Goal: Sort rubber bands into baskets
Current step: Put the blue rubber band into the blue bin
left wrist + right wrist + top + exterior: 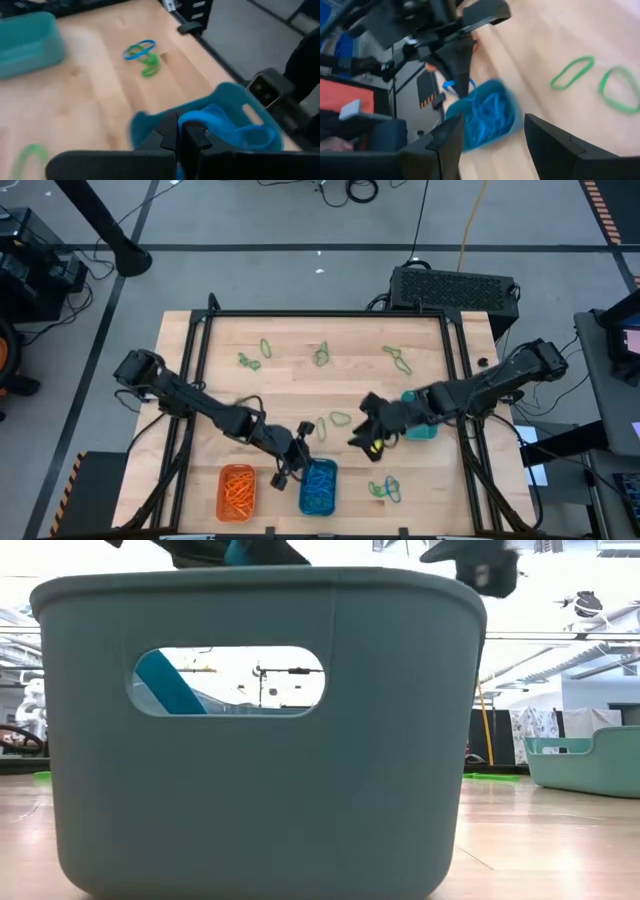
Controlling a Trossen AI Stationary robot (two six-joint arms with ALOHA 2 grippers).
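My left gripper (288,458) hangs just over the blue basket (318,486), shut on a blue rubber band (449,86). The blue basket holds a heap of blue bands and stands at the table's near edge, with the orange basket (238,490) full of orange bands to its left. My right gripper (490,145) stands open with nothing between its fingers, over the table between the blue basket and the teal basket (420,427). Green bands lie flat on the wood (340,419), (321,356), (398,358). My left gripper pinches the blue rubber band (197,120) between the free ends of its two fingers. The fingers slant down from the table's far left. The band hangs slack below the fingertips, over the blue basket's left end.
A green and a blue band lie together on the wood right of the blue basket (386,489). More green bands sit near the far left (255,355). A black box (455,285) stands beyond the far edge. My two arms are close together over the table's near middle.
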